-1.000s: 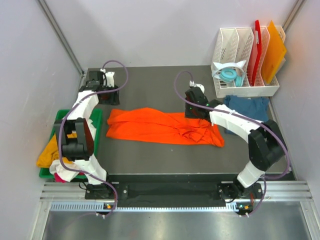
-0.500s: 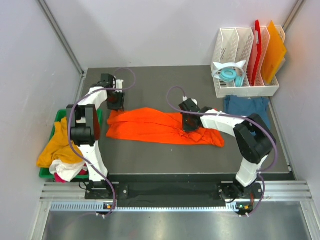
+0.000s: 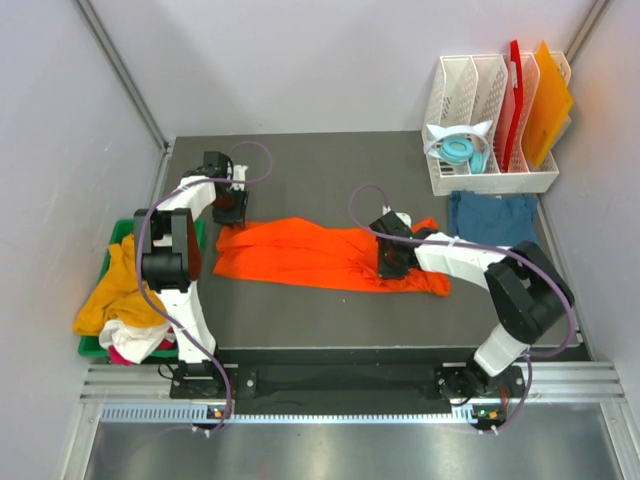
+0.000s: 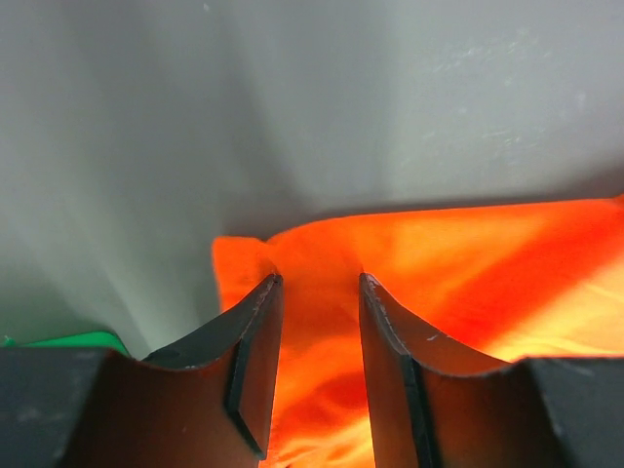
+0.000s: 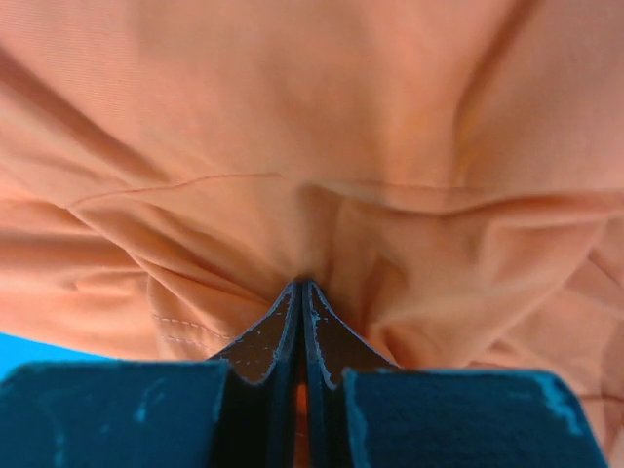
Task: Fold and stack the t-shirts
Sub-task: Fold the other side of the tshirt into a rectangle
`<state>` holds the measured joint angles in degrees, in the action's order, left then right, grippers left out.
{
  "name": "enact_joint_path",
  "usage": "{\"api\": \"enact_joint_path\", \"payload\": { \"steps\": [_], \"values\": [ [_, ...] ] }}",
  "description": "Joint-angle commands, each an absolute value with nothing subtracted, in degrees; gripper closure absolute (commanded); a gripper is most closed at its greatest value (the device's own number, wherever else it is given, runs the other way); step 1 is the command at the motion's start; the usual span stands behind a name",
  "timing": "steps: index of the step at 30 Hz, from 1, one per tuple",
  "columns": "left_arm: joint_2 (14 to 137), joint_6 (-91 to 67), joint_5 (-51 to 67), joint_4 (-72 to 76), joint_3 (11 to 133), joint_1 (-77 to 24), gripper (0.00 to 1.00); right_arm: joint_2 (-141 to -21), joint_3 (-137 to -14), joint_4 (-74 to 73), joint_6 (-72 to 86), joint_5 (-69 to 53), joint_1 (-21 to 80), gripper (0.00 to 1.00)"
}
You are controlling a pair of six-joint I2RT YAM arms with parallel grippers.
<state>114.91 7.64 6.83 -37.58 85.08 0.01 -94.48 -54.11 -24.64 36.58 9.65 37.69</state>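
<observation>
Far left, off the table edge: green bin (image 3: 112, 240) with a heap of shirts hanging over its rim. The yellow shirt (image 3: 105, 300) is on top, the white shirt (image 3: 130, 340) below it, and a scrap of red shows underneath.

Left gripper (image 3: 228, 205): down at the far-left corner of the orange shirt (image 3: 300, 255). In the wrist view the jaws are partly spread and stand astride that corner, tips on the cloth, with orange showing in the gap. Grey table (image 3: 300, 170) lies beyond the corner.

Orange shirt: lies across the middle of the table as a long band running left to right. The left half is fairly flat and the right end is rumpled.

Right gripper (image 3: 392, 262): low over the rumpled right part of the shirt. The wrist view shows the jaws pressed together, nipping a small ridge of orange cloth at the tips, with creases fanning out from the pinch.

Right, far side: teal shirt (image 3: 490, 215) lies flat on the table, apart from the orange one and just in front of the white rack (image 3: 450, 100). The rack holds a red board (image 3: 513, 100) and an orange board (image 3: 550, 100), both upright. A teal, headphone-like item (image 3: 458, 152) sits in its left part.
</observation>
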Motion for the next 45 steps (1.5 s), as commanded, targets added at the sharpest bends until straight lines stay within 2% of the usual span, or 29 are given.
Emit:
{"api": "enact_joint_path", "payload": {
  "steps": [1,6,11,12,16,18,21,26,31,35,39,45],
  "values": [
    [113.91,8.61,5.19,-37.62,84.20,0.18,0.58,-89.74,-50.10,-30.23,39.81,11.51,37.44,0.97],
    [113.99,8.61,4.40,-37.35,83.58,0.18,0.59,-88.68,-47.46,-32.51,40.87,11.87,37.44,0.97],
    [111.99,7.91,3.60,-35.26,83.32,0.17,0.58,-85.44,-50.00,-29.28,38.06,13.62,37.53,0.95],
    [111.28,7.65,4.21,-34.72,83.32,0.26,0.58,-83.60,-53.14,-26.48,37.19,13.45,37.53,0.93],
    [108.02,6.60,8.68,-34.01,84.72,0.18,0.55,-85.85,-64.75,-22.33,30.70,7.94,38.76,0.70],
    [106.44,6.07,10.54,-34.28,85.25,0.18,0.55,-91.28,-72.11,-23.89,27.18,5.81,40.42,0.68],
    [104.24,5.89,13.27,-34.98,84.99,0.18,0.53,-97.27,-77.24,-24.96,23.92,5.36,43.15,0.67],
    [100.11,6.33,17.93,-36.21,82.53,0.26,0.51,-102.82,-75.59,-18.56,22.76,0.53,45.00,0.72],
    [100.01,6.33,17.76,-37.09,81.12,0.18,0.51,-107.58,-77.61,-21.79,23.64,1.05,46.41,0.74],
    [102.56,6.85,12.05,-36.39,82.52,0.18,0.50,-100.58,-70.43,-18.99,27.59,4.03,47.89,0.74],
    [108.09,7.03,8.62,-36.82,86.39,0.18,0.50,-93.18,-63.21,-20.04,38.36,9.66,48.34,0.76],
    [119.33,7.21,6.95,-39.37,93.51,-2.28,0.49,-82.89,-55.55,-22.75,46.93,15.64,56.50,0.76]
  ]
}}
